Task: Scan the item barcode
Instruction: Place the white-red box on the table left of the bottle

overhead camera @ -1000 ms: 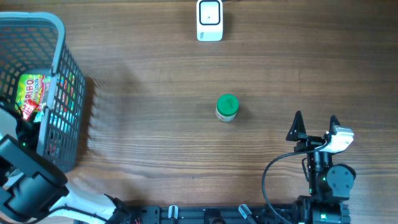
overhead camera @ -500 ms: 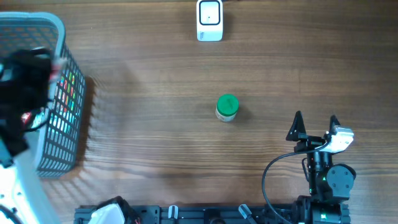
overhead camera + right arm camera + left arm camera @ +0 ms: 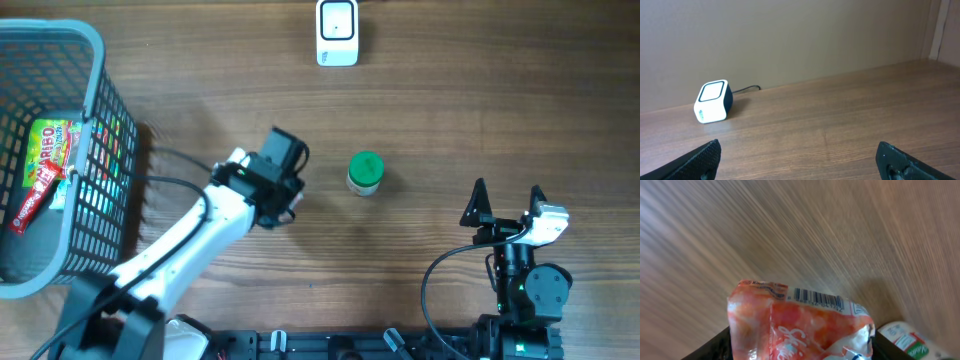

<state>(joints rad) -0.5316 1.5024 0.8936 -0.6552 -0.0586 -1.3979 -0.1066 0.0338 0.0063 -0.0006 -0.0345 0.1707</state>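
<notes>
A brown wooden table (image 3: 450,110) with lengthwise grain fills the overhead view; behind it, in the right wrist view, stands a plain beige wall (image 3: 790,35).

The grey wire basket (image 3: 95,60) takes up the upper left and middle left of the overhead frame. Inside it lie a colourful snack bag (image 3: 50,145) and a red bar wrapper (image 3: 33,198) just below it.

The left arm (image 3: 190,240) runs from the lower left corner up toward the middle of the frame. The left gripper (image 3: 283,165) sits just left of centre and is clenched on the packet (image 3: 800,330), an orange-red pouch that fills the lower middle of the left wrist view between the two dark fingers (image 3: 715,347). Its barcode (image 3: 817,298) shows along the pouch's top edge, facing the wrist camera. From overhead the packet is hidden under the gripper.

The right gripper (image 3: 508,190) rests in the lower right of the overhead frame, its jaws spread wide with nothing between them.

The white scanner (image 3: 337,33) stands at the top centre, well apart from both arms. A small jar with a green lid (image 3: 365,172) stands upright near the centre, just right of the left gripper.
</notes>
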